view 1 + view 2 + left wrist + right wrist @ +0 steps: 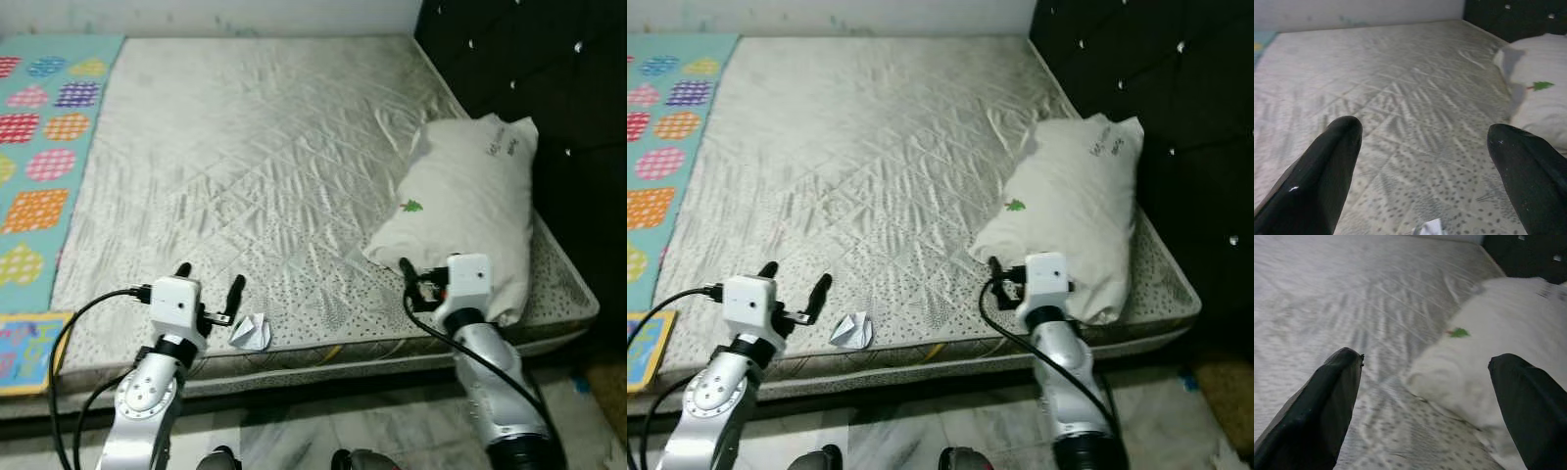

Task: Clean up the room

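A bare grey quilted mattress [255, 147] lies in front of me. A crumpled white paper [252, 332] rests near its front edge. My left gripper [209, 279] hovers open just left of the paper, above the mattress edge, with nothing between its fingers; in the left wrist view the paper [1427, 228] sits low between them. A white pillow [470, 196] with a small green tree mark lies at the right by the headboard. My right gripper [428, 274] is open at the pillow's near end, one finger over the pillow [1498, 347], the other over the mattress.
A dark tufted headboard [549, 59] rises along the right side. A colourful dotted play mat [39, 147] runs along the left of the mattress, with a bright square piece [24, 348] at its near end. Pale marble floor [323, 431] lies below the front edge.
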Robot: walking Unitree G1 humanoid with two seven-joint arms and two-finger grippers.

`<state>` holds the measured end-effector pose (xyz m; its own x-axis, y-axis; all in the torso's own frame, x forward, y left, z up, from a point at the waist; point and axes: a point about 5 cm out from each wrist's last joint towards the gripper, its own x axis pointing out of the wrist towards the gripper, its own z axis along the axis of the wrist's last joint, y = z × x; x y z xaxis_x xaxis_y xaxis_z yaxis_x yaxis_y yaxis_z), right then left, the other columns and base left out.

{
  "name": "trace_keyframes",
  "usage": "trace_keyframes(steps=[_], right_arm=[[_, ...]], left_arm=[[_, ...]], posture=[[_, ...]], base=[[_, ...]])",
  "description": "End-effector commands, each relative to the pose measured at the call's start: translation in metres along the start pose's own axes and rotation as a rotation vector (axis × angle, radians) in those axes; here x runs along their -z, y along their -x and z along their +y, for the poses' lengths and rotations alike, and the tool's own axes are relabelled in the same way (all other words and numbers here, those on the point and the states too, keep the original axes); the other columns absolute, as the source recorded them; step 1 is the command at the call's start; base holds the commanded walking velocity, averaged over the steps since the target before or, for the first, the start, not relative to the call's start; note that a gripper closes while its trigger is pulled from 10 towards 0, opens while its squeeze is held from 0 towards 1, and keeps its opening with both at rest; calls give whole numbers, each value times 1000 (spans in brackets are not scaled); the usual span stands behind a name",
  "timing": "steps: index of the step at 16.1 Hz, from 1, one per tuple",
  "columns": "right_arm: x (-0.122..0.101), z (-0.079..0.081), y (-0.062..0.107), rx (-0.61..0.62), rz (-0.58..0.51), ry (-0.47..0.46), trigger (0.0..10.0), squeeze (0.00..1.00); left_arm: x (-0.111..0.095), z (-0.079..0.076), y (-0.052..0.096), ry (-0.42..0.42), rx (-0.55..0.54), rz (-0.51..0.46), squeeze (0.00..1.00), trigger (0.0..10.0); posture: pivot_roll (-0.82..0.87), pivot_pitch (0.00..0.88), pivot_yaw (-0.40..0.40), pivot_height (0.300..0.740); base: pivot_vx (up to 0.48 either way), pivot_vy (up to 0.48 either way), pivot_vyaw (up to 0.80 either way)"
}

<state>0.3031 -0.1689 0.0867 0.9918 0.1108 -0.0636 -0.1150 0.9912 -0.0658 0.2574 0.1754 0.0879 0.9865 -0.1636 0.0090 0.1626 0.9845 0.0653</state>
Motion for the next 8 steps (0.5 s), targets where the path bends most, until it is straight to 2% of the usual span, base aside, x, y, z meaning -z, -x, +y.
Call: trace_keyframes(steps=[1, 6, 8], right_arm=[[-1, 2, 0, -3, 2, -8, 10000, 0], [0, -1, -1, 2, 8, -9, 10000, 0], [-1, -3, -2, 2, -4, -7, 10000, 0]], left_arm=[[4, 4, 4, 3, -16, 21, 0, 10000], [4, 3, 4, 11, -18, 28, 0, 10000], [5, 6, 3, 12, -34, 30, 0, 10000]], posture=[[79, 199, -68, 740], [75, 198, -72, 740], [78, 183, -58, 740]], base=[[0, 0, 0], [0, 0, -800], [0, 0, 0]])
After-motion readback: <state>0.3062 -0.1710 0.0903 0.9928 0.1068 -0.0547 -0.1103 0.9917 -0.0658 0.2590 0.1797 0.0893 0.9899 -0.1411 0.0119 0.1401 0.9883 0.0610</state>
